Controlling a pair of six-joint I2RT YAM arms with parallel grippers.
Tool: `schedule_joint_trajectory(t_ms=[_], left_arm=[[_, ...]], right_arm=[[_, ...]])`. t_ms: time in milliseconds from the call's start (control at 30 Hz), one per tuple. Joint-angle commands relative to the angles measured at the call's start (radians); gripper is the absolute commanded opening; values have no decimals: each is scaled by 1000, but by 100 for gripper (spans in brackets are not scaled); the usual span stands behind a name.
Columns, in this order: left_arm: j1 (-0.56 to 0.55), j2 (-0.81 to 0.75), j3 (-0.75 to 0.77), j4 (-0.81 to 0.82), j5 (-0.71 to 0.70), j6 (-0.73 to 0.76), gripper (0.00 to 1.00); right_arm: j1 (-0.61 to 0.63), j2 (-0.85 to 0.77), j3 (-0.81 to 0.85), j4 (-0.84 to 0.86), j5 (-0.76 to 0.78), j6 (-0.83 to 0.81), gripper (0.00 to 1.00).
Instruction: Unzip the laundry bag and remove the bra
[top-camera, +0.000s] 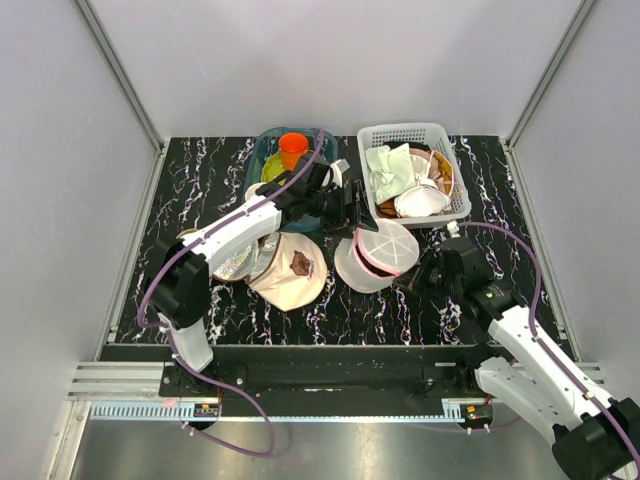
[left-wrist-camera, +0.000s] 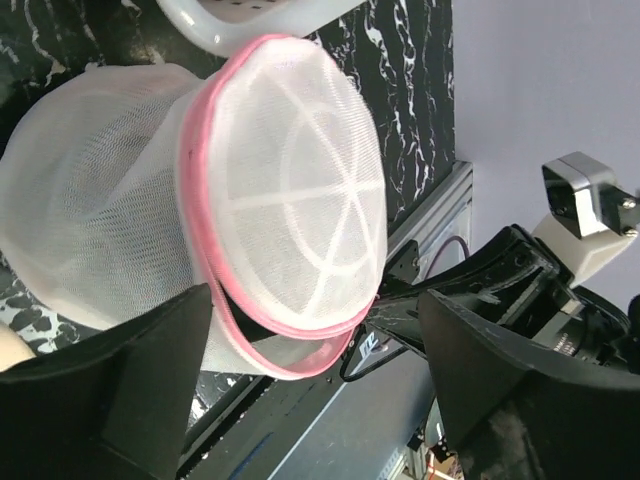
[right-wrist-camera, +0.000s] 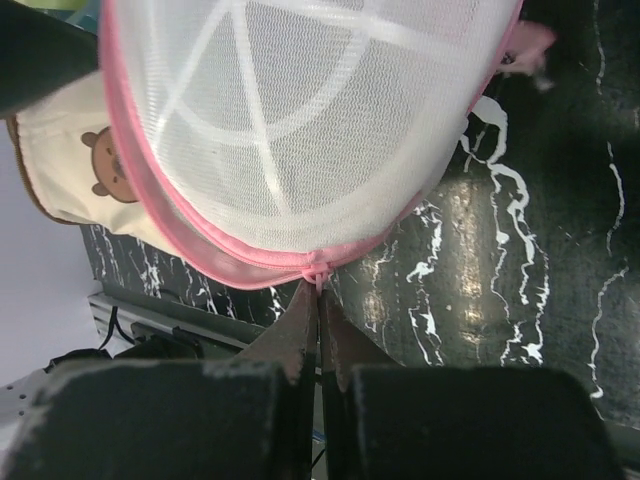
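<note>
The laundry bag (top-camera: 380, 255), a round white mesh case with a pink rim and white ribs, lies mid-table just in front of the basket. In the left wrist view the laundry bag (left-wrist-camera: 285, 190) gapes along its near edge, its two pink rims apart. My left gripper (top-camera: 350, 210) hovers at its far-left side, and there the left gripper (left-wrist-camera: 320, 400) stands open with nothing between the fingers. My right gripper (right-wrist-camera: 320, 295) is shut on the small pink zipper pull (right-wrist-camera: 318, 268) at the rim of the laundry bag (right-wrist-camera: 300, 120). The bra is hidden.
A beige cap (top-camera: 290, 270) with a brown bear mark lies left of the bag, beside a shiny silver round item (top-camera: 235, 262). A white basket (top-camera: 415, 132) behind holds a pale green cloth (top-camera: 390, 170) and a white domed item (top-camera: 420, 203). A blue bin holds an orange cup (top-camera: 292, 148).
</note>
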Motion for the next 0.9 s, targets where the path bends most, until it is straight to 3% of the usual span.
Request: schedule_joint_trajectory(t_ms=[0, 167, 367, 567, 867], left_arm=[[-4, -110, -14, -25, -71, 30, 89], [-8, -231, -118, -34, -115, -8, 99], [-30, -327, -222, -37, -167, -51, 99], [-42, -285, -264, -2, -143, -74, 99], [-68, -169, -238, 63, -106, -85, 83]], right_arm=[[3, 32, 67, 68, -28, -11, 0], [3, 69, 62, 113, -39, -3, 0], [3, 100, 60, 134, -40, -3, 0], [3, 120, 54, 160, -49, 1, 0], [3, 138, 50, 185, -49, 6, 0]])
